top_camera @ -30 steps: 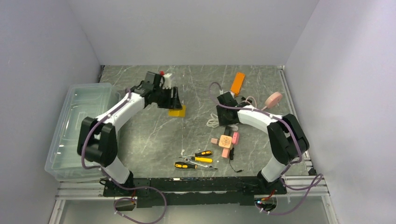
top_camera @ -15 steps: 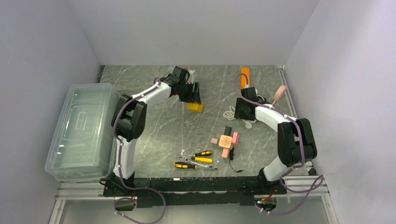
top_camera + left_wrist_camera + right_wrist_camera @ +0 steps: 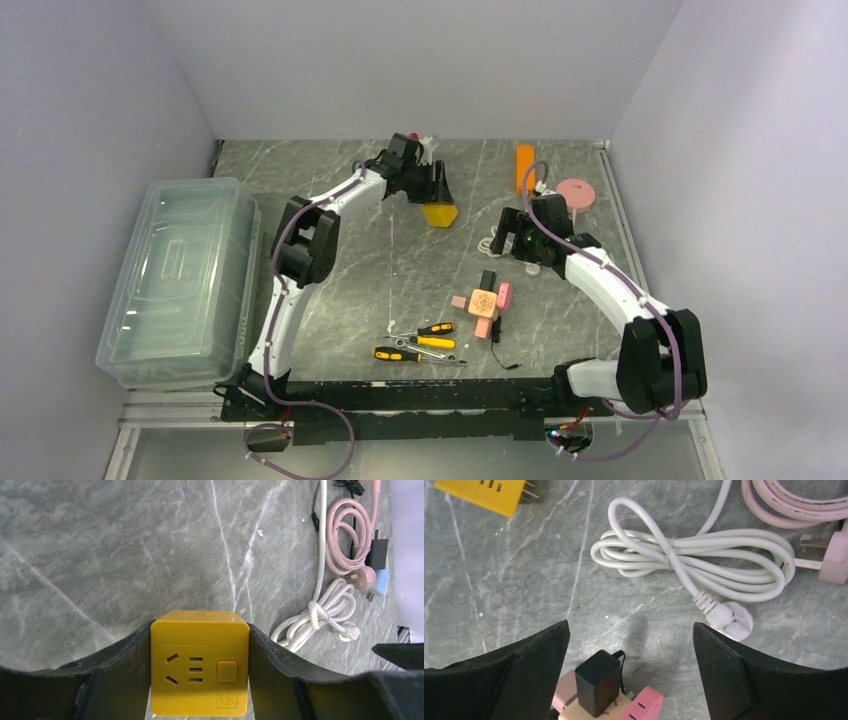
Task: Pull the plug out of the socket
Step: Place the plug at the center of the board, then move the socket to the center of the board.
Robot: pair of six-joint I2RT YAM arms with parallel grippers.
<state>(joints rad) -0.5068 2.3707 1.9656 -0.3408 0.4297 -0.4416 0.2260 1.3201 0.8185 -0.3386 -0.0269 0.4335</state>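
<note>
— The left tool (image 3: 437, 192)?
— Clamped on the yellow socket cube (image 3: 199, 665), toward the far side of the table (image 3: 100, 555).
— And the plug?
— The black plug (image 3: 596, 682) stands in the pink socket block (image 3: 646, 706) mid-table, near the white cable (image 3: 684, 555).
— The right tool (image 3: 629, 630)?
— Its fingers are wide apart above the white cable, gripping nothing.

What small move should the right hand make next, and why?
Probably lower the right hand onto the black plug, shifting slightly sideways to centre it. The hand is open and empty; the plug sits upright in the pink and tan socket block, off-centre below it.
</note>
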